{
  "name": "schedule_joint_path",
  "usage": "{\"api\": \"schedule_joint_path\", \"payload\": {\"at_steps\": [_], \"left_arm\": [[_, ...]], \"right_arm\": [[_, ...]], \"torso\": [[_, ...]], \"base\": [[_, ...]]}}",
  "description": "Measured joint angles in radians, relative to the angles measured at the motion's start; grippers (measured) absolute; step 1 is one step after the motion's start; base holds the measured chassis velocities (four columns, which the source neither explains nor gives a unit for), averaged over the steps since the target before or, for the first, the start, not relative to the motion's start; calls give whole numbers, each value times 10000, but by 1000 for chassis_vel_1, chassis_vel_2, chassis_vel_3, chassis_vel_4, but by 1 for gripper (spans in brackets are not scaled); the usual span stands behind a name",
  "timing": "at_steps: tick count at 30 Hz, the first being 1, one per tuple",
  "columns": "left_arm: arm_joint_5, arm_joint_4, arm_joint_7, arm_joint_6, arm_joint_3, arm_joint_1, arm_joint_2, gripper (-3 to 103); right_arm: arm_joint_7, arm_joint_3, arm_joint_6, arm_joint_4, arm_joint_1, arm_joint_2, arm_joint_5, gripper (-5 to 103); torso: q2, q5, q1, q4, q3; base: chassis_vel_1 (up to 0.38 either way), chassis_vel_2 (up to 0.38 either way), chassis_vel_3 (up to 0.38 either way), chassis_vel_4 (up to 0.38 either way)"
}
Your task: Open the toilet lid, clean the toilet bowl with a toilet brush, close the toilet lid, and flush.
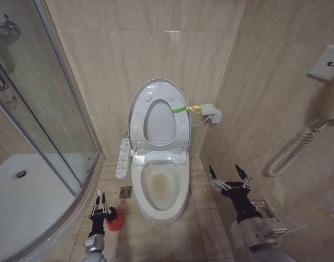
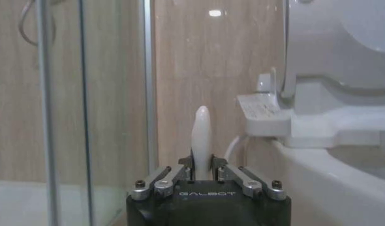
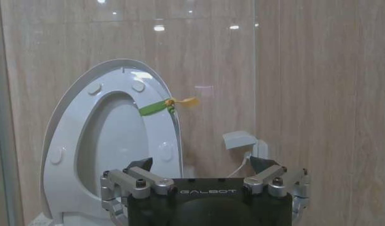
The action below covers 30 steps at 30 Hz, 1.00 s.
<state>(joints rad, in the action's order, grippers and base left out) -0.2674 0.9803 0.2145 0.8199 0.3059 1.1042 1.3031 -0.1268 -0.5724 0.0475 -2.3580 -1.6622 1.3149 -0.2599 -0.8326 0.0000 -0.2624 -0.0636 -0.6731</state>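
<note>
While the left tool [image 1: 101, 206] pinches the toilet brush [image 2: 201, 136] beside the shower glass [image 1: 58, 109], the right tool [image 1: 229, 176] gapes.

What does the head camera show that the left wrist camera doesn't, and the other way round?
Head view alone: the bowl seen from above with yellowish water, the red holder on the floor, and the right gripper open beside the toilet. Left wrist view alone: a close look at the left gripper shut on the brush handle, which stands upright between its fingers. Both share the raised lid, the control panel beside the toilet, the glass shower wall and the tan tiles.
</note>
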Motion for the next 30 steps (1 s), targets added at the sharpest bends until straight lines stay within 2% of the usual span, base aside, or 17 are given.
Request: {"api": "schedule_joint_path", "payload": {"at_steps": [15, 23, 30], "left_arm": [[145, -1506, -572, -13, -505, -681, 84, 19], [202, -2017, -962, -21, -495, -766, 76, 19], [208, -2192, -1021, -23, -437, -796, 67, 19]], "right_arm": [[0, 0, 0, 0, 0, 0, 0, 100], [0, 0, 0, 0, 0, 0, 0, 100], [0, 0, 0, 0, 0, 0, 0, 100]], "torso": [[0, 1, 0, 0, 0], [0, 0, 0, 0, 0], [0, 0, 1, -1, 0]], "base": [[0, 0, 0, 0], [0, 0, 0, 0], [0, 0, 0, 0]]}}
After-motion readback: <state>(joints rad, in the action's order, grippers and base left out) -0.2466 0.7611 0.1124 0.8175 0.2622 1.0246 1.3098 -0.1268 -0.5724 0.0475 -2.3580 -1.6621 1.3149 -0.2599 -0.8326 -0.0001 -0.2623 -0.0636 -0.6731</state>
